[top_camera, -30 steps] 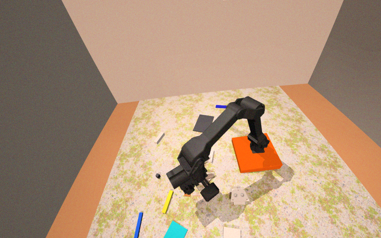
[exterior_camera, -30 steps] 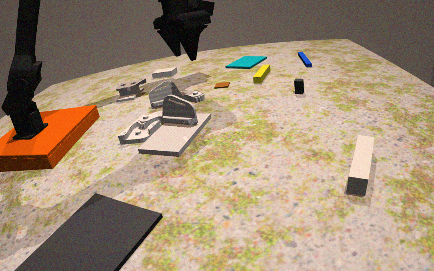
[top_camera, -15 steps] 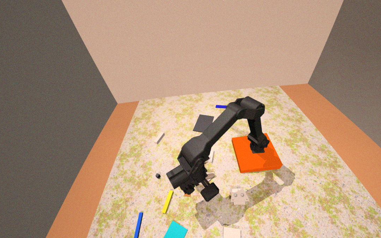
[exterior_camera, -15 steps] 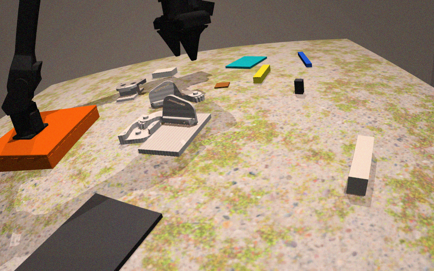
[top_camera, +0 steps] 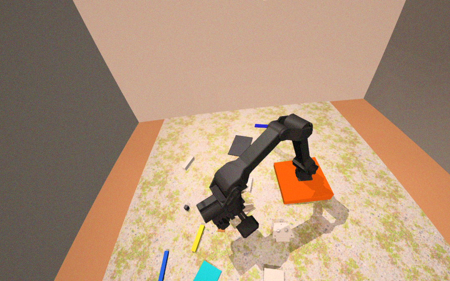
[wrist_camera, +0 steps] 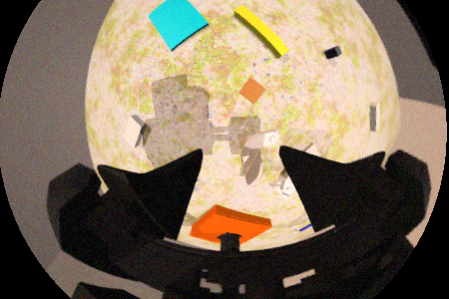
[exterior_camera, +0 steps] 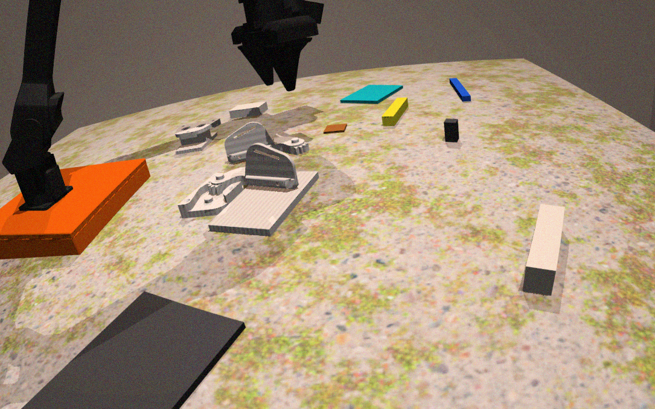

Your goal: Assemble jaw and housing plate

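Observation:
My gripper [top_camera: 235,225] [exterior_camera: 279,86] [wrist_camera: 241,151] is open and empty, high above the parts. A grey base [exterior_camera: 189,207] lies beside a ribbed slab [exterior_camera: 248,215]. One jaw, with an upright fin [exterior_camera: 268,164] over the slab, has its gear [exterior_camera: 215,187] on the base; a short free pin [exterior_camera: 207,199] shows in front. The loose jaw [top_camera: 249,208] [exterior_camera: 246,142] [wrist_camera: 251,161] lies behind, its gear end [exterior_camera: 296,145] [wrist_camera: 270,138] away from the base. The housing plate [top_camera: 282,229] [exterior_camera: 192,133] with two round holes rests raised on a support, apart. It is hidden in the wrist view.
The arm stands on an orange plate [top_camera: 300,193] [exterior_camera: 108,183]. Around are a white block [exterior_camera: 248,109], a brown tile [exterior_camera: 335,128], a yellow bar [exterior_camera: 395,111], a black block [exterior_camera: 451,129], a cyan tile [exterior_camera: 370,93], a blue bar [exterior_camera: 459,89], a white bar [exterior_camera: 546,238] and a dark slab [exterior_camera: 141,350].

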Available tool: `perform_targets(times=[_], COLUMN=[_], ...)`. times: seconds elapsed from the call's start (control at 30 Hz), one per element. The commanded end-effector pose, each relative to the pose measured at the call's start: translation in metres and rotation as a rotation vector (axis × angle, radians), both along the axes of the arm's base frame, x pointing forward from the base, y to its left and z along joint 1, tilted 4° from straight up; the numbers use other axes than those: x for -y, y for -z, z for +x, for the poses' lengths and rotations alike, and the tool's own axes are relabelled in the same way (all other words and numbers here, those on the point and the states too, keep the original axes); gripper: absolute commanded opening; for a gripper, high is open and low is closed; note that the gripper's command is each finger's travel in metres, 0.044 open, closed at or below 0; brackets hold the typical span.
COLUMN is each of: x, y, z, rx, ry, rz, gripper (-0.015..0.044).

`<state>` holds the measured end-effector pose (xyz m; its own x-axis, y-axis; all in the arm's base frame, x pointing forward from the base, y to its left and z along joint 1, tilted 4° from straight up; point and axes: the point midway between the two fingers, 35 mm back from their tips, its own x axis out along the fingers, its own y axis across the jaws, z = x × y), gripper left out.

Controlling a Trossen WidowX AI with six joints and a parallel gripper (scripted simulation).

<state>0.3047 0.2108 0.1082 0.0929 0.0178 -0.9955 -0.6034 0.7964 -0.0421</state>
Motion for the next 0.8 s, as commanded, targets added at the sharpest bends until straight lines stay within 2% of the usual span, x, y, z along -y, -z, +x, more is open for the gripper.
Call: perform_targets(times=[0.0, 0.4, 0.73, 0.77], x=[0.0, 0.0, 0.0, 0.0], y=[0.0, 0.0, 0.0, 0.0], z=[0.0, 0.0, 0.0, 0.0], rx=[0.0, 0.0, 0.0, 0.0], ry=[0.0, 0.0, 0.0, 0.0], rz=[0.0, 0.0, 0.0, 0.0], gripper=[0.0309, 0.0, 0.0, 0.0026])
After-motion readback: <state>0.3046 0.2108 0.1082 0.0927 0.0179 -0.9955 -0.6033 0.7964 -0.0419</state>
